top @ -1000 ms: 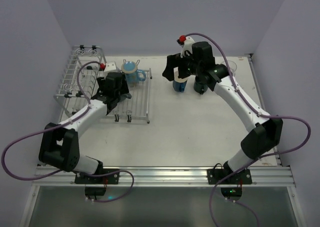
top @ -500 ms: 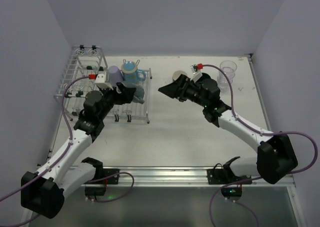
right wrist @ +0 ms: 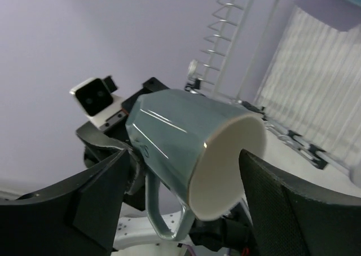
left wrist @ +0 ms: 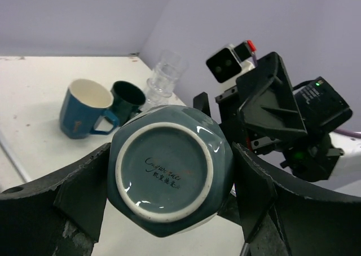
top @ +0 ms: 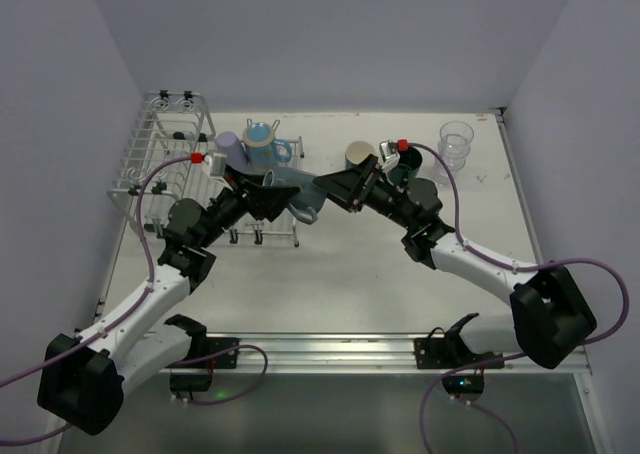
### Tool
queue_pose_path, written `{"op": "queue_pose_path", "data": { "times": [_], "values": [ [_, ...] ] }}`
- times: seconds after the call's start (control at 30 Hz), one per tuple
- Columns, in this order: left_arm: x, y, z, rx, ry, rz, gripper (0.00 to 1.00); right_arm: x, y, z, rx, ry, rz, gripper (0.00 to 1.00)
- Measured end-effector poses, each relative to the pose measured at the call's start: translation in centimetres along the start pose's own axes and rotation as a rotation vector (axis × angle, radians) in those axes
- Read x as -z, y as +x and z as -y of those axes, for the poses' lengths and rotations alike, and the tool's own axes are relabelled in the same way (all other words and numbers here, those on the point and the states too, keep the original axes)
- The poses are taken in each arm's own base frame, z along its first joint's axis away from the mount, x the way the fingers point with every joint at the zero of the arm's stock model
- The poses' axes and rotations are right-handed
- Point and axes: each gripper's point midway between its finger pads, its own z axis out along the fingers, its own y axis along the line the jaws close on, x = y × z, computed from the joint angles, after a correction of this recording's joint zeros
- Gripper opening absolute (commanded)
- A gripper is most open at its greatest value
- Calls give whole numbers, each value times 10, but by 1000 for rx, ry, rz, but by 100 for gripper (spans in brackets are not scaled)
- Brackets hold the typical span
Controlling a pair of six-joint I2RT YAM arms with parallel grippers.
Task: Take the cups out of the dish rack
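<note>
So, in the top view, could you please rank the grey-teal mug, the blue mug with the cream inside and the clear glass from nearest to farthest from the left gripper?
1. grey-teal mug: held in the left gripper itself.
2. blue mug: standing further right, centre back.
3. clear glass: far right, near the back corner.

Mug [left wrist: 169,177] between left hand [top: 275,195] and right hand [top: 327,187], by dish rack's [top: 138,169] right edge.
</note>
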Motion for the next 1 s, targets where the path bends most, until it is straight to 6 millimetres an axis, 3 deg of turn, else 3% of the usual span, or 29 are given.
{"op": "queue_pose_path", "data": {
  "times": [0.13, 0.23, 0.27, 0.47, 0.6, 0.63, 0.77, 0.9, 1.0],
  "values": [
    [-3, 5, 17, 23, 73, -8, 0, -1, 0, -24, -28, -106, -7, 63],
    [-4, 4, 27, 31, 106, -1, 0, -2, 4, -30, -38, -147, -29, 55],
    [-4, 3, 29, 31, 115, 3, 0, -3, 5, -31, -42, -156, -35, 47],
    [-4, 1, 38, 22, 153, 14, 15, 0, 11, -51, -55, -258, -70, 29],
    [-2, 4, 44, 33, 182, -7, 49, 2, 15, -60, -106, -328, -114, 0],
    [-2, 4, 45, 44, 184, -8, 68, 2, 16, -63, -121, -347, -126, 0],
    [-2, 2, 45, 35, 179, -11, 99, 2, 15, -65, -174, -363, -150, 0],
    [1, -5, 52, -52, 175, -22, 100, 6, 20, -66, -184, -356, -171, 0],
    [8, -27, 62, -129, 163, 24, 100, 17, 19, -69, -160, -353, -177, 0]
  ]
}}
